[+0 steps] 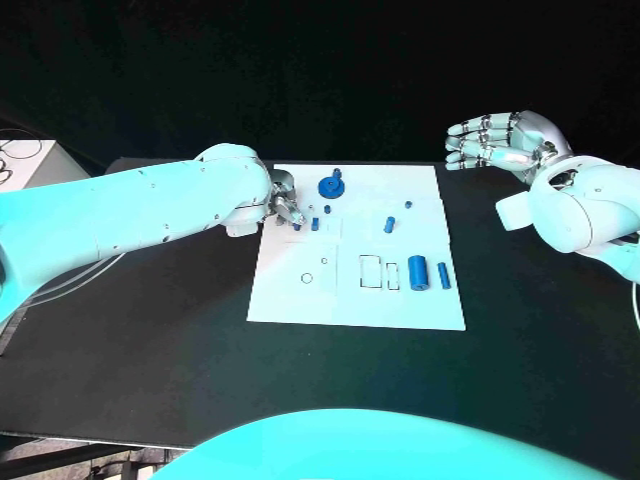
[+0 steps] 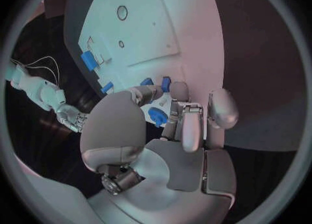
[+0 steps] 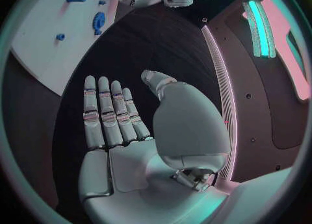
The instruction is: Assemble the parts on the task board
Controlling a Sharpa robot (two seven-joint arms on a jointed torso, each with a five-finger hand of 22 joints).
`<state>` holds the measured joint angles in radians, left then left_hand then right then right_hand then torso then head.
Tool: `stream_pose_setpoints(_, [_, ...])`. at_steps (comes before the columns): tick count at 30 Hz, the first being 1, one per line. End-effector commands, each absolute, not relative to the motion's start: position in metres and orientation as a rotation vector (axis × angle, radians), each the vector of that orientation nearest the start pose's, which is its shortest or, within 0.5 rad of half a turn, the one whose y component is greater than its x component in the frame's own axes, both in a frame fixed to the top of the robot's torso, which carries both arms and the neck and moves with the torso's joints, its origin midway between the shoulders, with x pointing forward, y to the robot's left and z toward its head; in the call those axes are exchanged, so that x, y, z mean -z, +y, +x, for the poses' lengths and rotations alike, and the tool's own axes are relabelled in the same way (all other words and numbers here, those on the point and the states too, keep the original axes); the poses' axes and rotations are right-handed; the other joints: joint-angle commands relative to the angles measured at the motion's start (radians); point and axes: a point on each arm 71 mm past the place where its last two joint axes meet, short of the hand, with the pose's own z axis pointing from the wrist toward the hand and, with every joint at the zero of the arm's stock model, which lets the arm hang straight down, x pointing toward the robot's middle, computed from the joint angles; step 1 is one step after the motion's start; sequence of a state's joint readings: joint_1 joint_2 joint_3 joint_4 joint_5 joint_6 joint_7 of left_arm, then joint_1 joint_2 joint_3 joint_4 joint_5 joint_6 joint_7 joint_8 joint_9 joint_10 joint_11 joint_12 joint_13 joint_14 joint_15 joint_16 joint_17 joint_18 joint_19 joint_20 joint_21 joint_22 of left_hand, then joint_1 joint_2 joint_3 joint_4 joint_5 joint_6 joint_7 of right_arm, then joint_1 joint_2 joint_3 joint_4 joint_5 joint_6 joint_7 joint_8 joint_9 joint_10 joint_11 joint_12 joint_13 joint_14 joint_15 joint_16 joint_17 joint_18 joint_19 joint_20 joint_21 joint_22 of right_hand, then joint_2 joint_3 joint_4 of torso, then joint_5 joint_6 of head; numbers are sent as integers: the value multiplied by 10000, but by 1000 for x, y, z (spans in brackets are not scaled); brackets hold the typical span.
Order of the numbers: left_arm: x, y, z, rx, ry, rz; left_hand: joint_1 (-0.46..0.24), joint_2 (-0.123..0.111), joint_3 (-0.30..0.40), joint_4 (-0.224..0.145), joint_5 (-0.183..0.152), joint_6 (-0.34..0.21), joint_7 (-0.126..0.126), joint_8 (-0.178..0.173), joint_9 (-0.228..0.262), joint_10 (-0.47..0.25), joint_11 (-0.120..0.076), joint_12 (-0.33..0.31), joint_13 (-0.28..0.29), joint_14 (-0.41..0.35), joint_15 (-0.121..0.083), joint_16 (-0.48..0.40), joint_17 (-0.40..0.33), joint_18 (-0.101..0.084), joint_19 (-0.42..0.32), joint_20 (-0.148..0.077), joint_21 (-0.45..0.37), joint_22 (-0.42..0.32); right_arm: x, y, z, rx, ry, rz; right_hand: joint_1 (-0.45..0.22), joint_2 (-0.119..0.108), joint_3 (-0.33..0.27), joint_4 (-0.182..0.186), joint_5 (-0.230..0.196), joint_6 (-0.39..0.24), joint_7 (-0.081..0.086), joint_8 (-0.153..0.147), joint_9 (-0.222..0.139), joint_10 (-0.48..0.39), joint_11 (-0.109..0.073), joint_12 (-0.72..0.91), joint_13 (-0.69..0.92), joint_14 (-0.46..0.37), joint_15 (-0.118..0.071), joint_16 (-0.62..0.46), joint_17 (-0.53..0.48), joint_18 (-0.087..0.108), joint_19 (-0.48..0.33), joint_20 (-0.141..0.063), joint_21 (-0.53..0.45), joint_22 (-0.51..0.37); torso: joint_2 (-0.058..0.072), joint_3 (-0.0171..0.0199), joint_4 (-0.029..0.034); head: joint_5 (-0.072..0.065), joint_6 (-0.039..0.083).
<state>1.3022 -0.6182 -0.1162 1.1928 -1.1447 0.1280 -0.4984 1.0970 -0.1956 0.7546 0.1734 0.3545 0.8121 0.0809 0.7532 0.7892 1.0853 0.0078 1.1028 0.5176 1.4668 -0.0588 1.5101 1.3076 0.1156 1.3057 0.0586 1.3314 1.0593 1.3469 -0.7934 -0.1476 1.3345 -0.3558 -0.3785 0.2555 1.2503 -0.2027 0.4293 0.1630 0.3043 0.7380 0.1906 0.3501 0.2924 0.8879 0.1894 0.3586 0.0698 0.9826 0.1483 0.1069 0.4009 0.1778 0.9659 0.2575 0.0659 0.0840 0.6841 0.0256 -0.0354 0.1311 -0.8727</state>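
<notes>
Black tabletop (image 1: 147, 340) fills my head view, with the white task board (image 1: 352, 300) lying in the middle of it. On the board I can see several blue parts: a round gear-like part (image 1: 332, 185) near the far edge, a small peg (image 1: 389, 225) around the centre, and a thicker cylinder (image 1: 418, 272) with a slimmer pin (image 1: 444, 275) just beside it towards the right-hand side of the board.

My left hand (image 1: 277, 200) sits at the board's left edge, close to the far corner. From the left wrist view, its fingers (image 2: 192, 125) are curled down over the board, and a small blue part (image 2: 156, 116) sits right against the fingertips. I cannot tell whether that part is actually pinched or merely touched. The gear-like part lies just beyond this hand, towards the middle of the far edge.

My right hand (image 1: 500, 142) hovers above the tabletop off the board's far right corner, well apart from every part. The right wrist view shows its fingers (image 3: 107, 112) stretched out straight, side by side, thumb apart, palm bare, holding nothing.
</notes>
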Motion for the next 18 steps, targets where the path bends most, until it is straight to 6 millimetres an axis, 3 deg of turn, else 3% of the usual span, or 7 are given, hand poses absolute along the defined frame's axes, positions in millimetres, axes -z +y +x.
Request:
stream_pose_setpoints(1, [219, 208, 545, 2217, 22336, -1571, -228, -17, 1200, -1316, -70, -105, -34, -36, 20, -184, -30, -89, -112, 576, 49, -66, 1321, -108, -85, -10, -71, -75, 152, -243, 535, -11743, 14905, 7325, -7, 122, -68, 8, 37, 64, 589, -43, -8, 28, 16, 65, -9, 84, 9, -36, -9, 71, 10, 15, 23, -9, -2, 0, 17, -11, 1])
stream_pose_setpoints(5, [218, 211, 546, 2133, 22215, -1691, -697, -34, 113, -649, -127, -4, -71, -190, -85, -177, -55, 63, -2, 569, 42, -71, 1318, -104, -74, -20, -159, -139, 152, -243, 535, -11748, 14905, 7326, -13, 128, -72, 18, 38, 63, 591, -46, -10, 25, 18, 66, -14, 84, 10, -41, -18, 71, 10, 16, 23, -19, -3, -2, 15, -17, 1])
stream_pose_setpoints(14, [218, 214, 547, 2038, 22068, -1733, -708, -95, -1129, -144, -197, 147, -72, -295, -167, -135, -46, 225, 208, 567, 33, -75, 1315, -106, -36, -28, -213, -165, 152, -243, 535, -11757, 14913, 7322, -13, 128, -72, 18, 38, 63, 591, -46, -10, 25, 18, 66, -14, 84, 10, -41, -18, 71, 10, 16, 23, -19, -4, 2, 16, -23, 1])
stream_pose_setpoints(18, [218, 215, 547, 2019, 22063, -1732, -744, -238, -1756, 163, -210, 183, -57, -342, -196, -158, -33, 254, 229, 568, 43, -74, 1319, -108, -24, -22, -233, -173, 152, -244, 535, -11754, 14913, 7325, -13, 128, -72, 18, 38, 63, 591, -46, -10, 25, 18, 66, -14, 84, 10, -41, -18, 71, 10, 16, 23, -19, -8, 4, 17, -26, 1])
